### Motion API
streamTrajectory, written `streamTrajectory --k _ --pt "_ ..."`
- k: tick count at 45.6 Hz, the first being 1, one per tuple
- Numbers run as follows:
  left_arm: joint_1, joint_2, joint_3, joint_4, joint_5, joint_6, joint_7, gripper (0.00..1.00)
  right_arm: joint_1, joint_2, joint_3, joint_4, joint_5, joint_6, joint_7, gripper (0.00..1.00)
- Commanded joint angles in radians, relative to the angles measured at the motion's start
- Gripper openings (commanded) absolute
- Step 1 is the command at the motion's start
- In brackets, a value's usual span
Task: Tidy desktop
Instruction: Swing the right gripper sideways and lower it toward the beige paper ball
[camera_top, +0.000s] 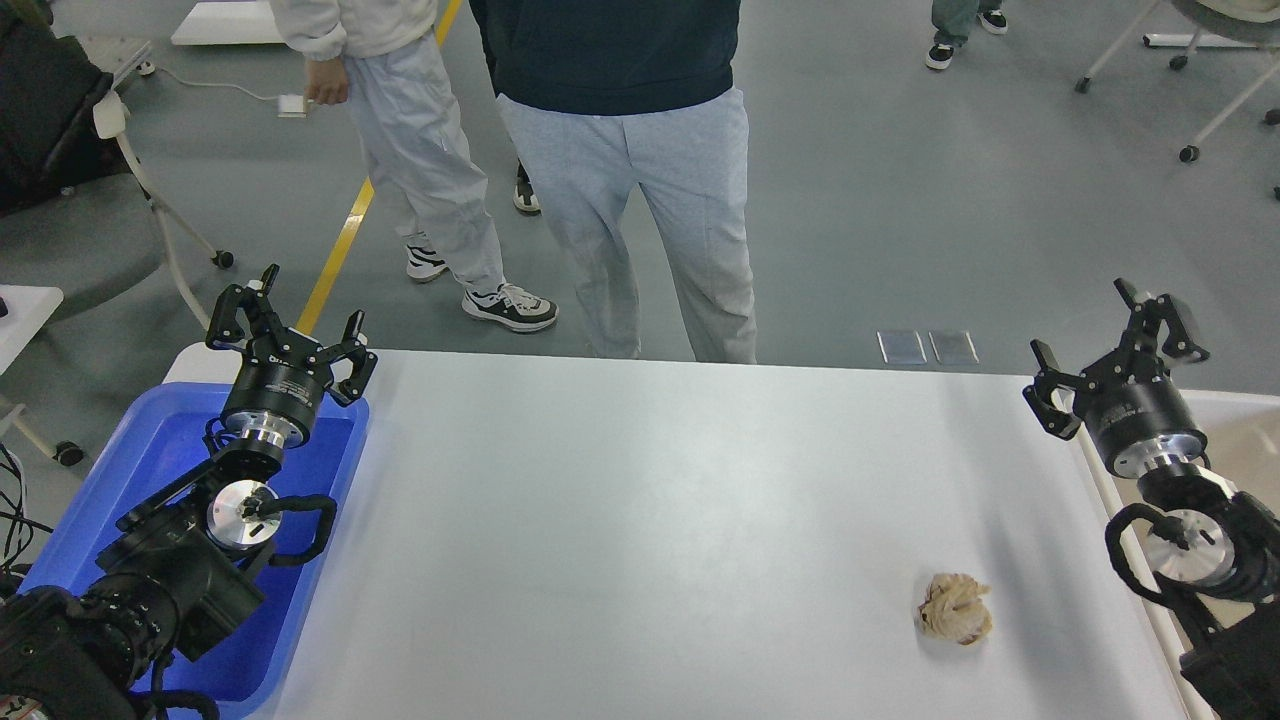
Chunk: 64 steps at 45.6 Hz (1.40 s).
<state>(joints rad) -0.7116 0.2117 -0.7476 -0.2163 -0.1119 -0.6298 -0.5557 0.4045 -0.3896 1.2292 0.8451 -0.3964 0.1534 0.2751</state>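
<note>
Both sets of fingers splayed, above desktop edges.

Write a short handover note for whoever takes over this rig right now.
Left gripper: open, empty, above the blue tray at the desk's left edge.
Right gripper: open, empty, above the desk's right edge, beside the beige bin.
Desktop: one crumpled brownish paper wad lies near the front right; nothing else shows on it.
Done: cannot tell.
Left: pick up the wad, likely with the right arm, and bin it.
</note>
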Motion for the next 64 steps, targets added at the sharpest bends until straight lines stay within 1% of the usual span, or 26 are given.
streamTrajectory --k 1,4,7,12,18,23,33,42,45,47,50,52,53,59,64 --pt "-0.002 0.000 0.002 0.000 0.000 -0.001 0.000 1.00 0.039 -0.153 -0.249 0.072 -0.016 -0.018 -0.002 1.00" --pt "-0.002 0.000 0.002 0.000 0.000 -0.002 0.002 1.00 0.072 -0.225 -0.338 0.126 -0.016 -0.028 -0.004 1.00" --pt "-0.002 0.000 0.002 0.000 0.000 -0.002 0.002 1.00 0.108 -0.271 -0.411 0.163 -0.033 -0.043 -0.004 1.00" --pt "-0.002 0.000 0.002 0.000 0.000 -0.004 0.002 1.00 0.169 -0.350 -0.582 0.218 -0.137 -0.052 -0.002 1.00" --pt "-0.002 0.000 0.002 0.000 0.000 -0.004 0.002 1.00 0.250 -0.394 -0.758 0.267 -0.243 -0.052 -0.002 1.00" --pt "0.000 0.000 0.002 0.000 0.000 -0.004 0.002 1.00 0.362 -0.420 -0.907 0.276 -0.353 -0.051 0.000 1.00" --pt "0.000 0.000 0.002 0.000 0.000 -0.004 0.002 1.00 0.629 -0.407 -1.203 0.279 -0.602 -0.052 0.003 1.00" --pt "0.000 0.000 0.002 0.000 0.000 -0.004 0.002 1.00 0.763 -0.338 -1.481 0.289 -0.705 -0.058 0.009 1.00" --pt "0.000 0.000 0.002 0.000 0.000 -0.004 0.002 1.00 0.777 -0.321 -1.542 0.289 -0.760 -0.103 0.010 1.00" --pt "0.000 0.000 0.002 0.000 0.000 -0.004 0.002 1.00 0.778 -0.316 -1.577 0.290 -0.803 -0.162 0.012 1.00" --pt "0.000 0.000 0.002 0.000 0.000 -0.004 0.002 1.00 0.783 -0.314 -1.646 0.292 -0.878 -0.279 0.009 1.00" --pt "0.000 0.000 0.002 0.000 0.000 -0.004 0.002 1.00 0.790 -0.314 -1.712 0.290 -0.921 -0.339 0.001 1.00" --pt "0.000 0.000 0.002 0.000 0.000 -0.004 0.002 1.00 0.798 -0.313 -1.743 0.289 -0.932 -0.351 -0.002 1.00" --pt "0.000 0.000 0.002 0.000 0.000 -0.005 0.002 1.00 0.821 -0.293 -1.838 0.293 -0.953 -0.331 -0.008 1.00" --pt "0.000 0.000 0.002 0.000 0.000 -0.007 0.002 1.00 0.818 -0.305 -1.879 0.324 -0.990 -0.331 0.021 1.00"
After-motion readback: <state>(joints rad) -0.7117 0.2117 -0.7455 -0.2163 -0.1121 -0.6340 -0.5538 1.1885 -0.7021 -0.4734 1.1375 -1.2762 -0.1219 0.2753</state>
